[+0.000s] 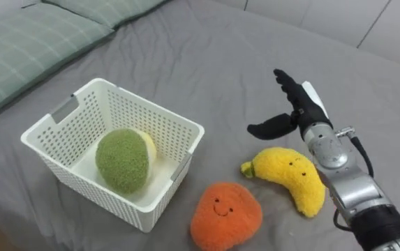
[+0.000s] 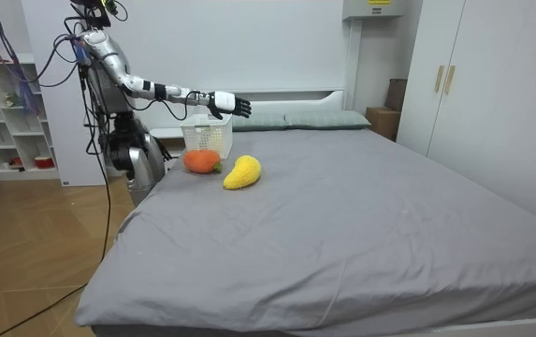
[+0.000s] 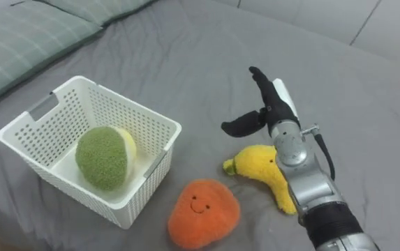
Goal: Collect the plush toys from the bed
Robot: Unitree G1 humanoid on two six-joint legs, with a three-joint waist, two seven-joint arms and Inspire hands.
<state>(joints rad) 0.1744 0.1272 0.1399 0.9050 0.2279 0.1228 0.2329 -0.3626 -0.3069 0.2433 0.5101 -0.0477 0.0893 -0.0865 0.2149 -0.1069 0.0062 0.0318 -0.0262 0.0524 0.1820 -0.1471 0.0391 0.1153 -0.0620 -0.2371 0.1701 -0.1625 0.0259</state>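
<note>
Ball [image 1: 121,159] lies in basket [image 1: 144,111]; banana [image 1: 294,178] and round toy [image 1: 226,215] lie right of it.

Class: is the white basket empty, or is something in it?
Not empty: the white basket holds a green plush toy; the orange plush and banana plush lie outside it.

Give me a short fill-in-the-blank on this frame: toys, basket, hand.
The white basket holds one round plush toy that is mostly ____.
On the bed, outside the basket, lie a banana plush and a smiling plush toy coloured ____.
The right hand, raised over the bed, is ____ and holds nothing.
Missing: green; orange; open.
</note>
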